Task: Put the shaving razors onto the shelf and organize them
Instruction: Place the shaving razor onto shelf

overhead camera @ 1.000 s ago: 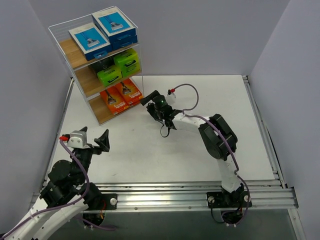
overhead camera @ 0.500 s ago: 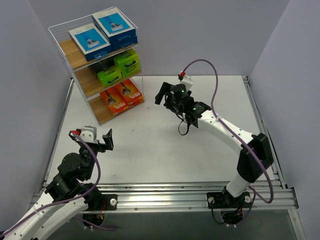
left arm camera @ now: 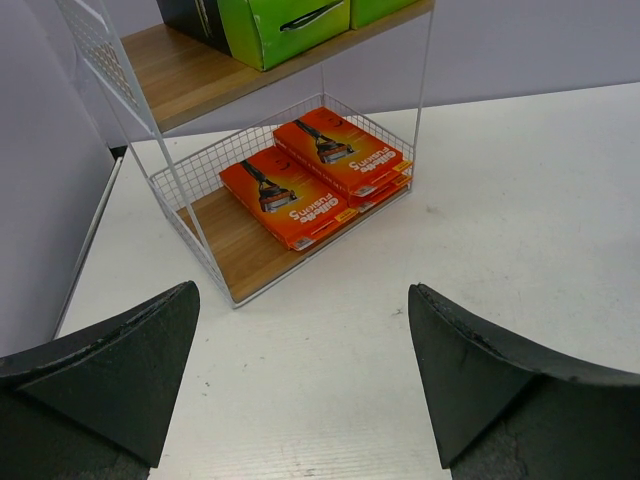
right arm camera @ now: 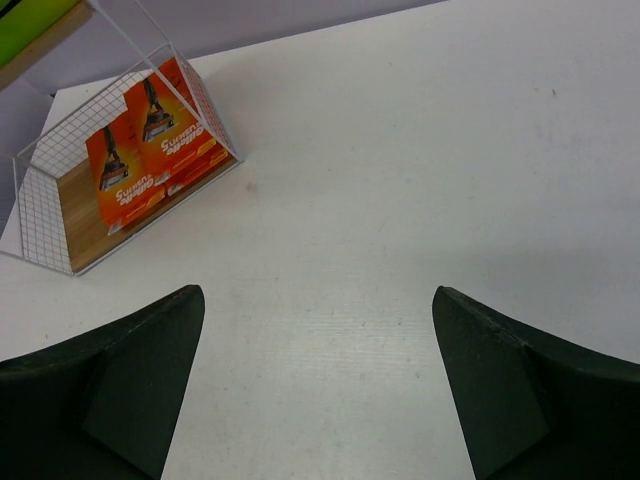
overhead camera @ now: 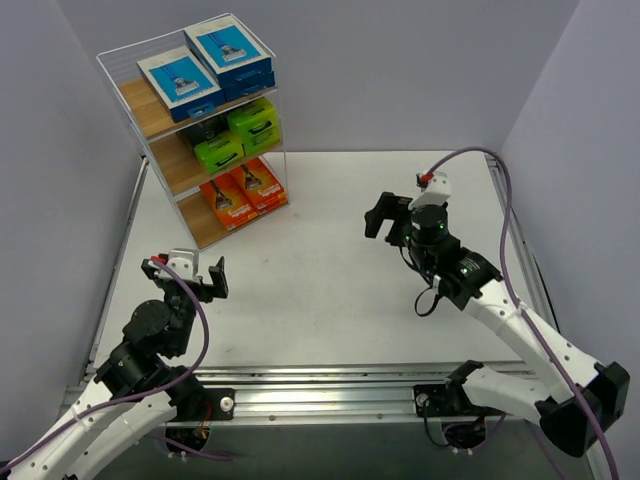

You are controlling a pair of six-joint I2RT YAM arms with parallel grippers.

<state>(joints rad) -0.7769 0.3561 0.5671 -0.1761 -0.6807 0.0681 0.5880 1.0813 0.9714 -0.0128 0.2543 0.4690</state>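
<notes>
The shelf (overhead camera: pixel 172 165) is standing at the 10 o'clock corner of the white table (overhead camera: pixel 330 310), and all the shaving razors that are in view are lying on its boards. On the top board blue-and-white packs (overhead camera: pixel 180 80) are sitting side by side, one on the left and a stack of two on the right. On the middle board two lime-green packs (overhead camera: pixel 218 152) are lying next to each other, with some black showing at their far side. On the bottom board three orange packs (overhead camera: pixel 225 200) are lying flat, two of them stacked on the right, touching along their long edges and pushed toward the 3 o'clock side, so a strip of bare wood is showing at 9 o'clock.

The left gripper (left arm camera: pixel 302 295) is hovering above the table at about 8 o'clock, well apart from the shelf and looking toward its bottom tier. Its jaws are standing wide and are holding nothing.

The right gripper (right arm camera: pixel 318 295) is hanging over the table near 2 o'clock of the centre, well apart from the shelf, with the orange packs showing at 10 o'clock in its wrist view. Its jaws are also standing wide, with only bare table between them
</notes>
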